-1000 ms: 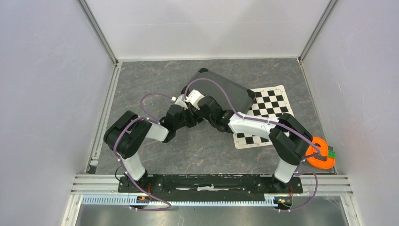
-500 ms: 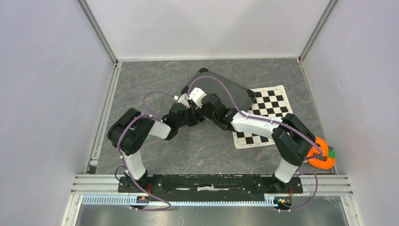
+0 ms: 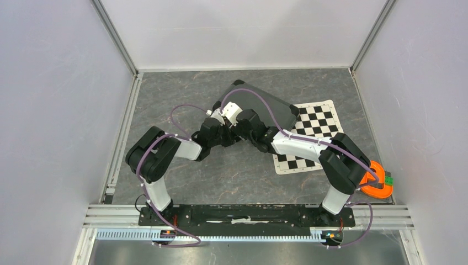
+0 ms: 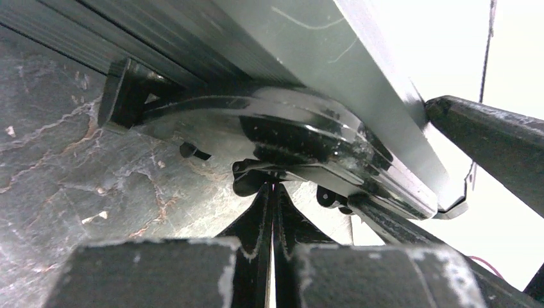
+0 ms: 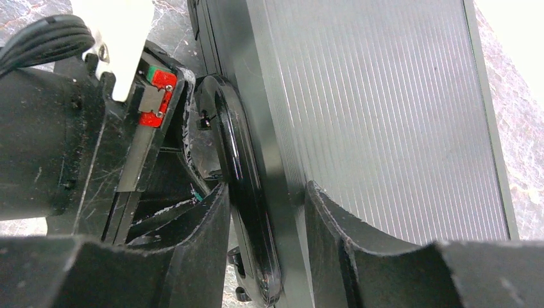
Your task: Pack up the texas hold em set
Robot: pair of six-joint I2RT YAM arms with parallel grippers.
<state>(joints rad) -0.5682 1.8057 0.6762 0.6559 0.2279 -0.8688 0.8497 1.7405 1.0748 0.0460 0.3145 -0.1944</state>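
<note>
Lying shut on the far middle of the table [image 3: 182, 94], the case [image 3: 265, 105] sat askew, its right corner just beside the mat [image 3: 317, 124]. Both arms met at its near left edge, where the handle [image 5: 240, 167] lay folded close against the side.

The left gripper [image 4: 274, 192] was fully closed on nothing, its fingers pressed together with their tips just below the handle. The right gripper [image 5: 267, 189] stood about half open astride the handle and the rim of the lid, one finger by the handle's outer face, the other on the ribbed lid. I could not tell whether it pinched yet.

The case looked hard and stiff, so it should not flex under a grip. If the chips were inside, it was probably heavy for one arm. The glossy handle looked slippery and seemed to be hinged, so it might swing. The handle's middle was likely the best hold, with the other arm steadying the shell.
</note>
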